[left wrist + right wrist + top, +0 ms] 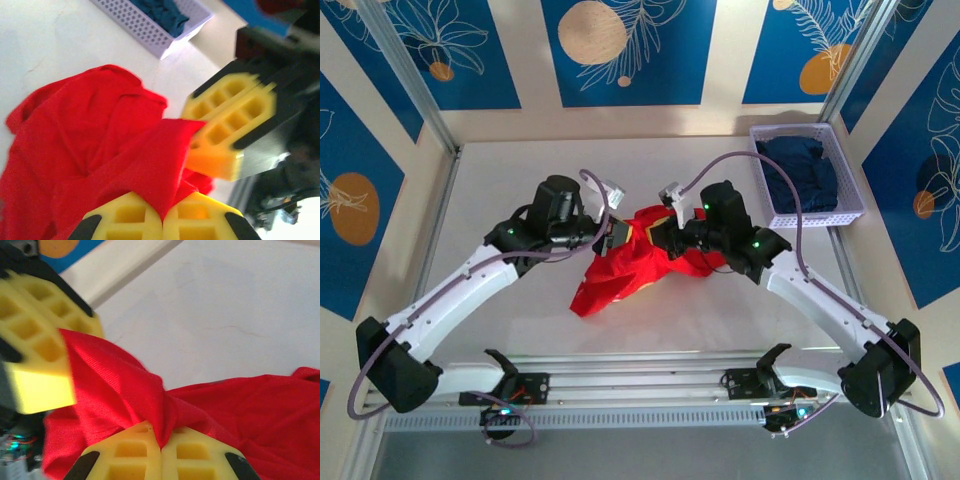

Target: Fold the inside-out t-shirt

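Observation:
The red t-shirt (620, 275) lies bunched in the middle of the white table, part of it lifted between the two arms. My left gripper (613, 236) is shut on a fold of the t-shirt (125, 165), the cloth pinched between its yellow pads (125, 220). My right gripper (665, 232) is shut on another fold of the t-shirt (200, 410), which runs down between its pads (195, 457). The two grippers are close together, each seeing the other's yellow fingers (230, 125) (35, 350). A little print is visible along the shirt's lower edge.
A lavender perforated basket (832, 175) holding a dark navy garment (802, 170) stands at the back right, also seen as the basket (150, 30) in the left wrist view. Bare white table (500, 180) surrounds the shirt. Metal frame posts stand at the back corners.

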Available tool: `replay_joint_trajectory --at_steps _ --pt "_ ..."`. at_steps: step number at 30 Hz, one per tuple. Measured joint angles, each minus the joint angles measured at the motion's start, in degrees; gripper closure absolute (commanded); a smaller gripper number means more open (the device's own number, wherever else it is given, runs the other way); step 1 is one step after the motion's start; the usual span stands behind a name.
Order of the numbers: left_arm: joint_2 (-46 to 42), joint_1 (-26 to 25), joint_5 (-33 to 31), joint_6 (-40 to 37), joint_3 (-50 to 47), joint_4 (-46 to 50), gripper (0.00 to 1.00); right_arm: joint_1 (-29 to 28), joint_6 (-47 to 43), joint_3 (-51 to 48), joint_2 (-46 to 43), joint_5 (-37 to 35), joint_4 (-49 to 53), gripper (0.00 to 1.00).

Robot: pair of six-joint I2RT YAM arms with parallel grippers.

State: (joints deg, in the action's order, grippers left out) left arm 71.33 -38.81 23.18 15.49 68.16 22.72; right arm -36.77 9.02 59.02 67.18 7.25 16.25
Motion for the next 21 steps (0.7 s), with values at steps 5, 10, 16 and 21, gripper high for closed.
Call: replay_joint_trajectory --at_steps 5,10,16,21 --pt "-1.86 0.04 5.55 6.47 -0.46 -1.31 1.00 -2.84 -1.84 1.75 0.00 -9.86 1.51 0.67" --pt "-4.59 0.07 4.57 9.27 -2.38 -1.33 1.00 -4.31 -2.93 1.57 -2.19 -15.23 3.34 0.59" --pt "-4.81 0.07 4.20 11.19 -2.71 -2.23 1.00 -5.92 -5.92 -1.31 -10.54 -13.49 2.67 0.71" --pt "-4.81 0.13 3.93 11.23 -2.89 -2.36 1.00 -6.40 -6.03 -3.19 -11.63 -4.96 0.20 0.70"
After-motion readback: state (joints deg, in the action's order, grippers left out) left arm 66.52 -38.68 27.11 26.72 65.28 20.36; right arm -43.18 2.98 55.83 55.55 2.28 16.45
